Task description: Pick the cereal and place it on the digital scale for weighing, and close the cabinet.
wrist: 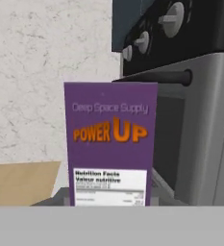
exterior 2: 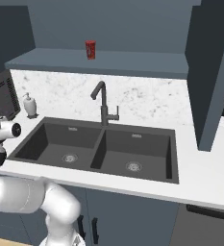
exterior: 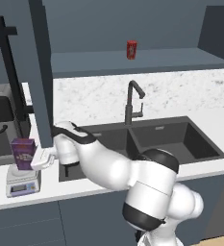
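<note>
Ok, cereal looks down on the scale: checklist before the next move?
1. cereal on digital scale, upright: ok.
2. Box centred on the plate: cannot tell.
3. hand beside the box, released: cannot tell; it reads as shut, contact with the box unclear.
4. cabinet door closed: not ok, it stands open above the arm.
5. Retreat path past the door edge: cannot tell, the arm sits close under it.

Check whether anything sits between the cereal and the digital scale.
Nothing does. The cereal stands upright on the digital scale, and the hand is shut on its side. The cabinet door hangs open just above.
</note>
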Robot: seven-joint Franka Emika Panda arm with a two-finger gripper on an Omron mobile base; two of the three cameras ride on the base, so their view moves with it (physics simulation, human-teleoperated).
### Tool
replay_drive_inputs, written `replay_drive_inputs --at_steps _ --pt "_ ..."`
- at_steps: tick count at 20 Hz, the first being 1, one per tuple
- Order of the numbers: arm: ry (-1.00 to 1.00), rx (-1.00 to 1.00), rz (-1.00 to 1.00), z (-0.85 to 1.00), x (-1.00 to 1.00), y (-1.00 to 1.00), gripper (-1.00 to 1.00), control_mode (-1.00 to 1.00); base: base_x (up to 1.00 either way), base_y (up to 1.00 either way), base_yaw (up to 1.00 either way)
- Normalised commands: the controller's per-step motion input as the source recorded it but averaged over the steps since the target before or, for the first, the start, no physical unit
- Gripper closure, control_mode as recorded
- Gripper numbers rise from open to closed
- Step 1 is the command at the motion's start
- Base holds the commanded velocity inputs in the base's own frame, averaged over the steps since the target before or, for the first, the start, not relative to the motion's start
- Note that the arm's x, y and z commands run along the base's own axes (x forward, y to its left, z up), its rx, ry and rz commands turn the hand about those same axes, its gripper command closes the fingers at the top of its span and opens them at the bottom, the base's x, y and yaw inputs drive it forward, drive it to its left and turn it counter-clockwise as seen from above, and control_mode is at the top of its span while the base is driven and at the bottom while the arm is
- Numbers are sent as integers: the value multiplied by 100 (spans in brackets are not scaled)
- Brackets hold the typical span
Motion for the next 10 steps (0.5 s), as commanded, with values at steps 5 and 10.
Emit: replay_drive_inputs --at_steps 5,10 --pt "0 0 1 -50 16 22 100 -100 0 0 0" --pt "-1 0 3 -42 21 43 100 -100 0 0 0"
